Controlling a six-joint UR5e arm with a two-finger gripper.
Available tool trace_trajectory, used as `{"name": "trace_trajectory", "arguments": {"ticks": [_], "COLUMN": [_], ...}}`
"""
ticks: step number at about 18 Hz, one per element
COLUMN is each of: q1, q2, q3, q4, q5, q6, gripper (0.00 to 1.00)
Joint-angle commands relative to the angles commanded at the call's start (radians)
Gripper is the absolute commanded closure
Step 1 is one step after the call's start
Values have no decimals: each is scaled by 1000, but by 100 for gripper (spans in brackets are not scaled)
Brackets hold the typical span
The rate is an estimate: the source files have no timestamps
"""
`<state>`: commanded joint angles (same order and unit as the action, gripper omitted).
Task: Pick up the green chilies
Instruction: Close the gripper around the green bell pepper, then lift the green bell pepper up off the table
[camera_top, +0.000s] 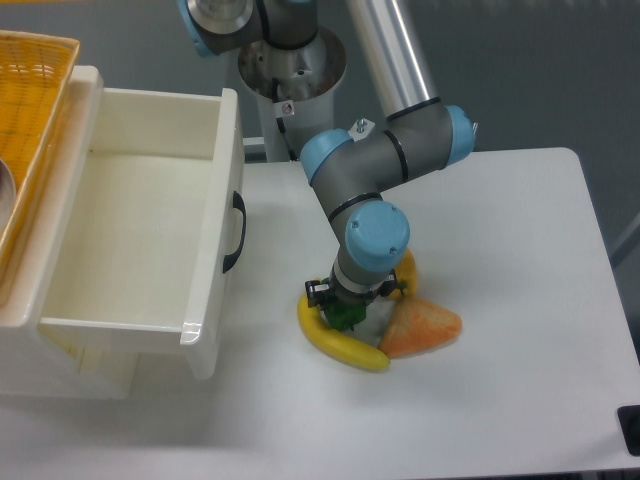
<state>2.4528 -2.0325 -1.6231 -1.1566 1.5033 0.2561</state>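
Camera view: claw (350, 312) down upon green chilies (349, 314), between banana (335, 340) and orange pepper (420, 328) on bench (500, 260); opening hidden, cannot tell.

The arm (385, 150) reaches from its base (290, 70) at the back of the table, forward and down toward the middle of the tabletop. Its grey links bend at blue-capped joints, and the last joint (377, 235) faces the camera. The wrist points straight down. The gripper (350, 308) sits low, just above the table, mostly hidden under the wrist. Its fingers cannot be made out clearly, so how far the jaws stand apart cannot be told.
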Motion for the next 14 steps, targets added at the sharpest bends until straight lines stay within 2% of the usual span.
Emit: {"name": "trace_trajectory", "arguments": {"ticks": [4,8,11,14], "q1": [-3,0,-2,0], "q2": [28,78,113,144], "q3": [45,48,61,71], "q4": [-12,-15,-43,-55], "q5": [11,11,12,14], "q6": [58,123,149,262], "gripper": [41,41,41,41]}}
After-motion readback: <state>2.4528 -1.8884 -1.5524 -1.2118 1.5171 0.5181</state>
